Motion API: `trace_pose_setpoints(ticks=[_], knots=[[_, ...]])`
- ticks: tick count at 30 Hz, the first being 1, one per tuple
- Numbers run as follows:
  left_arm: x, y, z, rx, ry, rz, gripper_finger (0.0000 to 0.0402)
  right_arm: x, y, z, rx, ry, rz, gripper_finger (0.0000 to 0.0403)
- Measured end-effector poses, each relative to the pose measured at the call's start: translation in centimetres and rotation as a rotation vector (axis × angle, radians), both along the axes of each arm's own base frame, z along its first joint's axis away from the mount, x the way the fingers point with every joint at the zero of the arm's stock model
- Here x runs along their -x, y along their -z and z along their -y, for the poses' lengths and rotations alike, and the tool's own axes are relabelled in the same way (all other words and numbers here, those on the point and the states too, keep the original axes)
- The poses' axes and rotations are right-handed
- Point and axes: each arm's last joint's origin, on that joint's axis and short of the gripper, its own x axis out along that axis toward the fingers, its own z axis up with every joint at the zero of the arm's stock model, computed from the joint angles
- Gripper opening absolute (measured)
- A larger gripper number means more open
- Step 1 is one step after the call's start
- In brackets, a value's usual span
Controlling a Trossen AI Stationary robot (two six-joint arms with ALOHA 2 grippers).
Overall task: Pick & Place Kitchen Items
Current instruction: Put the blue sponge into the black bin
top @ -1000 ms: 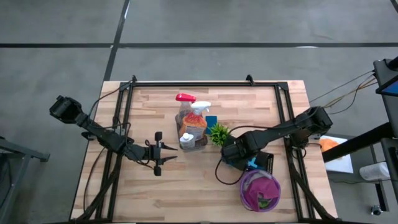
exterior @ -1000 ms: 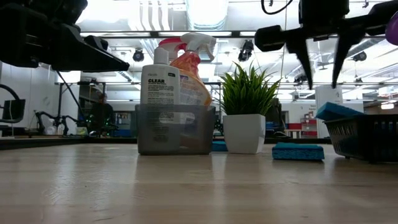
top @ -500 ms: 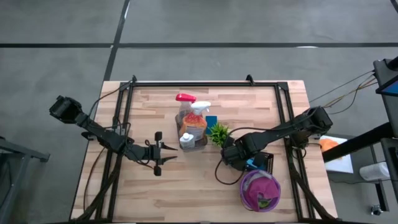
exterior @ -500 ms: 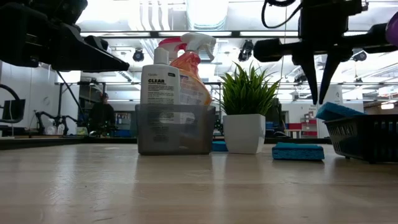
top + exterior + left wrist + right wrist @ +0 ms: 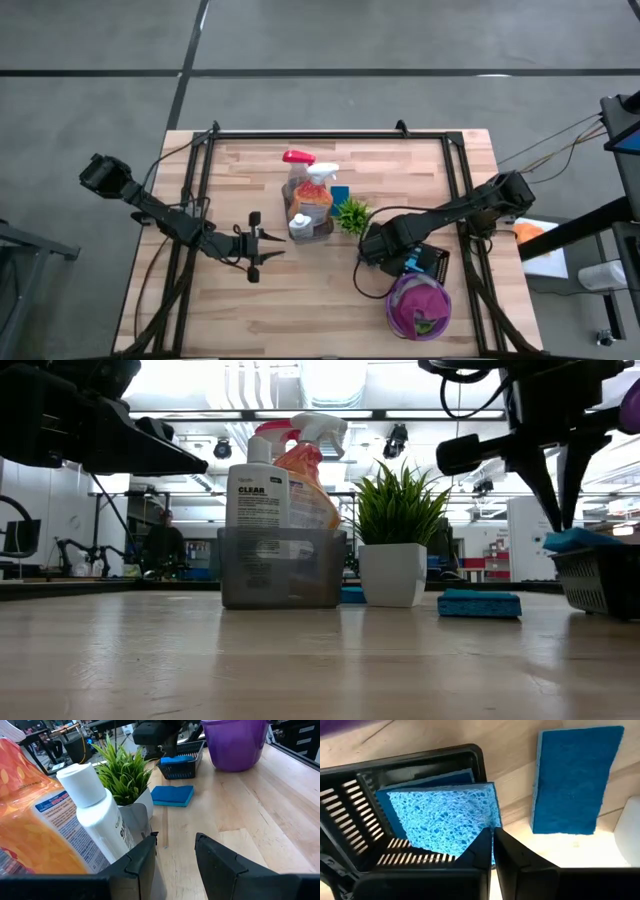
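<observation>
Right gripper (image 5: 492, 851) of mine presses on a sponge at the edge of the black slotted plastic basket (image 5: 365, 820), its two dark fingers nearly touching and holding nothing. One light blue porous sponge (image 5: 442, 822) leans inside that basket, seemingly with another beneath it. A darker blue rectangular sponge (image 5: 572, 780) lies flat on the wooden table (image 5: 520, 740), just beside the basket and near the white pot of the spiky green plant (image 5: 393, 545). I judge that a sponge is freshly placed and the flat one comes next: I must spread my fingers, shift over it and descend. Left gripper (image 5: 172, 855) waits apart-fingered near the spray bottles (image 5: 308, 185).
</observation>
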Motion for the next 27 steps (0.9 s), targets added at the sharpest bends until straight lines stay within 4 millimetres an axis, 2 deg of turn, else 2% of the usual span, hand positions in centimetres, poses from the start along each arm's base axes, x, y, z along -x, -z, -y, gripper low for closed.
trace_pose_setpoints(ticks=[7, 15, 19, 23, 27], knots=[[0.0, 0.0, 0.0, 0.000, 0.000, 0.000, 0.0140, -0.4, 0.0, -0.3, 0.129, -0.056, 0.095, 0.0018], [0.0, 0.0, 0.0, 0.000, 0.000, 0.000, 0.0140, 0.3, 0.2, -0.5, -0.003, -0.028, -0.013, 0.0018], [0.0, 0.0, 0.0, 0.000, -0.001, 0.000, 0.0140, 0.6, 0.1, -0.4, 0.011, -0.005, -0.039, 0.0018], [0.0, 0.0, 0.0, 0.000, 0.000, 0.000, 0.0140, 0.0, 0.1, -0.3, 0.086, -0.016, 0.043, 0.0018], [0.0, 0.0, 0.0, 0.003, -0.001, 0.003, 0.0140, 0.4, 0.1, -0.5, -0.032, 0.020, -0.038, 0.0018]])
